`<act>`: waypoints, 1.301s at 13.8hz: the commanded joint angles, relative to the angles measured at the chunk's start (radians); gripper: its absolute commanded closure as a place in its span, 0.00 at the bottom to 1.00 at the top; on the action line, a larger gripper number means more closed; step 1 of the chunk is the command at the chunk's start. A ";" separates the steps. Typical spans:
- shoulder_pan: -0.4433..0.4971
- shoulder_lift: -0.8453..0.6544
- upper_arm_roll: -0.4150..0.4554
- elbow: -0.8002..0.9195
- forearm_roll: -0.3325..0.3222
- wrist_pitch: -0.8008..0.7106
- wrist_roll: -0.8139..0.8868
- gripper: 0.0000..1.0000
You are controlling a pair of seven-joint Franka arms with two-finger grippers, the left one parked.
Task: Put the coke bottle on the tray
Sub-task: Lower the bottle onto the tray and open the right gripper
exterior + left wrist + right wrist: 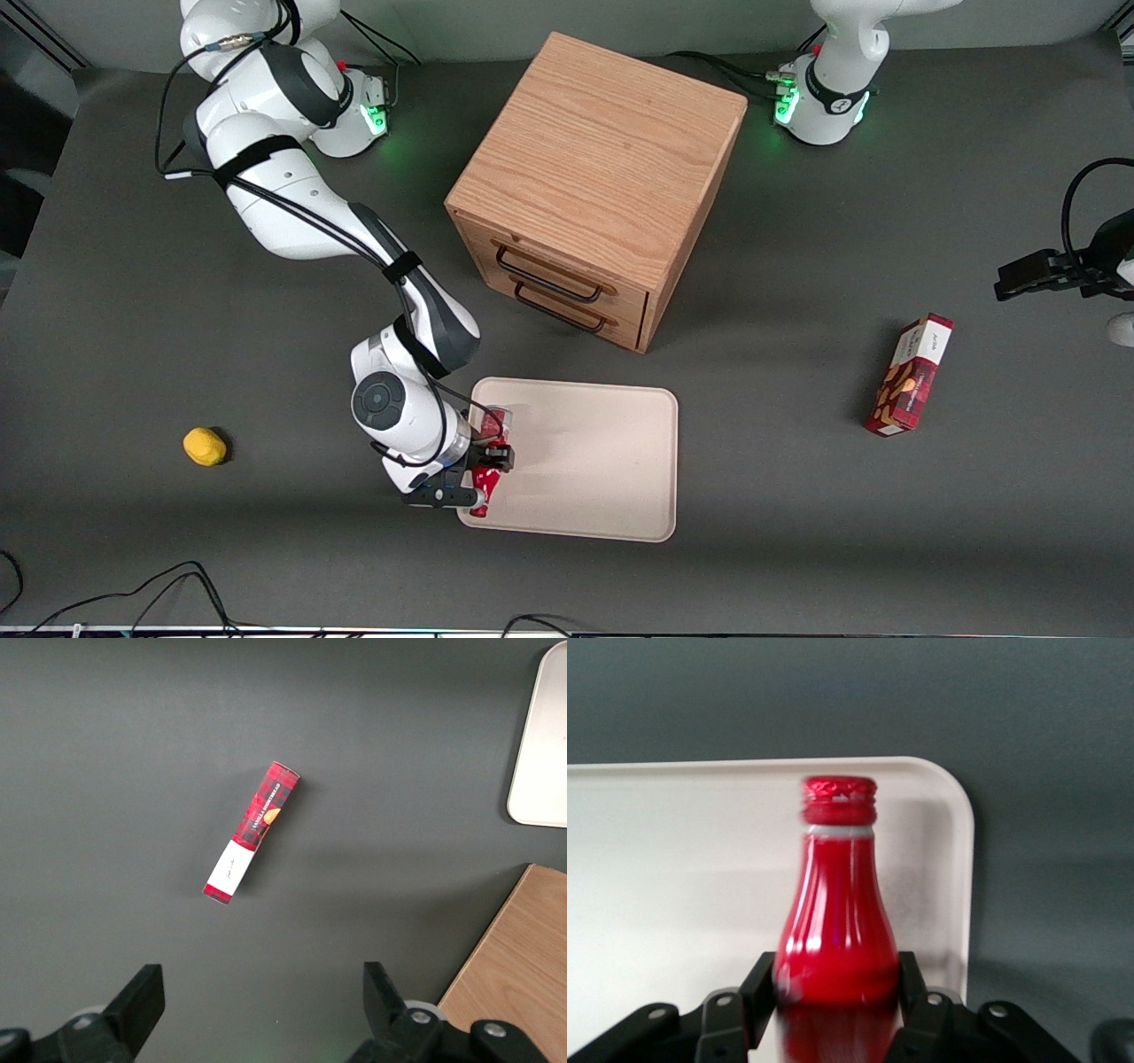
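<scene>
Tray (594,461) edge: hand (474,478) grips coke bottle (837,921) near corner.

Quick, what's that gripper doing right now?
Gripper: shut on the coke bottle, over the tray at its corner.

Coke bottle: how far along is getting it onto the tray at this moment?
Done: the coke bottle is picked up, and the gripper has it over the tray, at the edge toward the working arm's end.
In hand: the fingers are shut on the bottle's body, its cap pointing across the tray.
Left: setting it down and letting go. Whether it already touches the tray cannot be told.
</scene>
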 commanded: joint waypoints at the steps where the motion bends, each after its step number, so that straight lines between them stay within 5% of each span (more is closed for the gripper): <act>1: 0.019 0.017 -0.007 0.015 -0.034 0.033 0.039 0.00; 6: -0.001 -0.101 -0.013 -0.053 -0.089 0.010 0.051 0.00; 13: -0.181 -0.503 -0.014 -0.251 -0.071 -0.376 -0.100 0.00; 18: -0.281 -0.826 -0.085 -0.507 0.167 -0.498 -0.273 0.00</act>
